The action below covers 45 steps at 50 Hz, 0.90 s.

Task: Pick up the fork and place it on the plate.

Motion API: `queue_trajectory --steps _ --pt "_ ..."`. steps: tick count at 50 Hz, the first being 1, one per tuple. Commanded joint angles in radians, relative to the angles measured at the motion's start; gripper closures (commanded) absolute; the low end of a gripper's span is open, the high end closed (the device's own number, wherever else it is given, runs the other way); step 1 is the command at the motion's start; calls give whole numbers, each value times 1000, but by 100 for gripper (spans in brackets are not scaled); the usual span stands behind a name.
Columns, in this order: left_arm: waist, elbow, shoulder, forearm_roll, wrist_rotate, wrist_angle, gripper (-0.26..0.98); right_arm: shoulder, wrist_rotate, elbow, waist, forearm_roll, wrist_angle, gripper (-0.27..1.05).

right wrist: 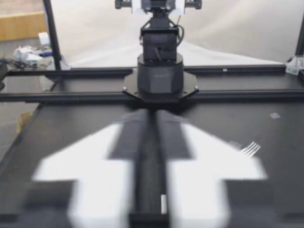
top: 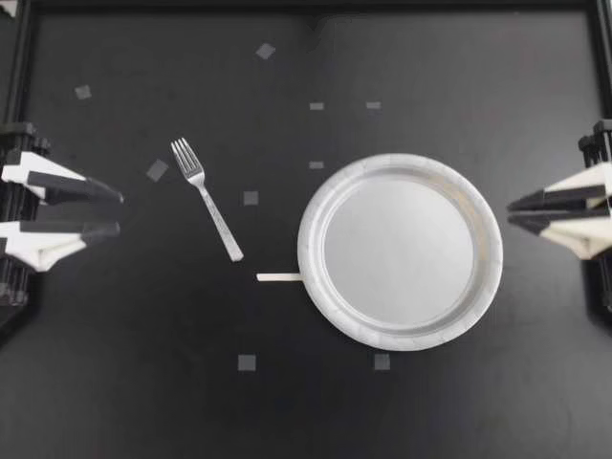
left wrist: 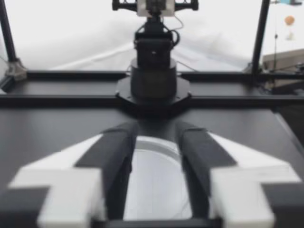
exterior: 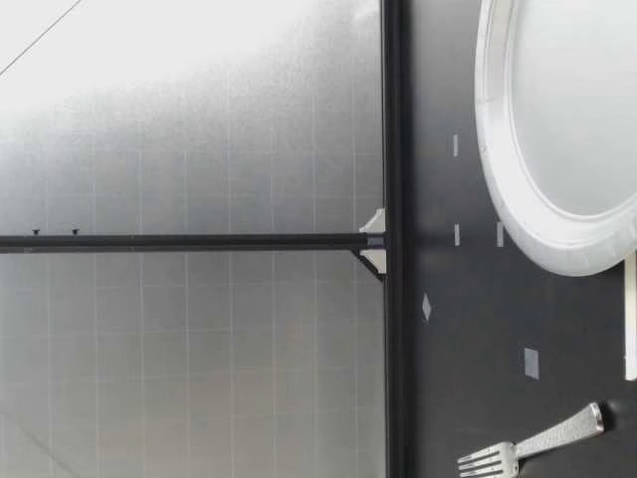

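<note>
Pickup not begun: the fork (top: 207,199) lies flat at the plate's (top: 308,239) nine o'clock, tines toward eleven. My left gripper (top: 120,213) sits slightly open and empty, my right gripper (top: 510,211) pinched narrow on nothing. Next, I'd judge, the left reaches toward three o'clock and straddles the handle.

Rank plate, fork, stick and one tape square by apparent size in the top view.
Largest to smallest:
1. plate
2. fork
3. stick, counting only the part showing beside the plate's rim
4. tape square
All lie flat on the table.
</note>
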Motion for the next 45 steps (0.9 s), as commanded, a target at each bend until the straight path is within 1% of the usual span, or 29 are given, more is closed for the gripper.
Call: queue_trajectory --steps 1,3,4,5,8,9,10,12,13,14,17,18,19,23,32,39,42,45 --pt "5 -63 -15 -32 -2 101 67 0 8 -26 2 14 -3 84" --pt "20 -101 -25 -60 -3 229 73 -11 20 -21 2 43 17 88" --pt "28 -120 -26 -64 -3 288 75 -15 28 -21 2 60 32 88" --pt "40 -152 -29 -67 -2 379 76 -25 40 -20 2 78 61 88" --pt "72 -238 -31 -63 2 569 76 -49 64 -23 -2 104 141 88" --pt "92 -288 -31 -55 6 658 76 -60 78 -25 -3 110 186 88" --pt "106 -321 -29 -46 9 713 76 -69 87 -28 -5 112 216 88" --pt "135 -388 -28 -18 15 815 76 -84 109 -35 -12 114 278 88" --pt "153 -433 -26 5 20 890 76 -95 126 -41 -20 114 316 88" --pt "164 -462 -23 23 23 934 76 -101 138 -44 -25 114 339 88" --pt "187 -531 -11 94 37 1058 76 -117 169 -55 -48 112 397 88" --pt "190 -554 -2 132 44 1111 76 -121 181 -58 -57 112 417 88" --pt "192 -563 8 152 44 1141 76 -124 186 -61 -63 112 423 88" --pt "193 -572 61 201 49 1198 75 -124 190 -63 -78 104 422 88" --pt "193 -540 213 204 138 1218 75 -84 179 -64 -80 46 417 88" --pt "193 -551 339 207 224 1198 75 -61 176 -58 -80 32 410 88" --pt "193 -554 385 218 262 1190 73 -61 178 -55 -81 32 405 88" --pt "193 -545 436 247 319 1183 68 -67 181 -49 -81 31 403 88"
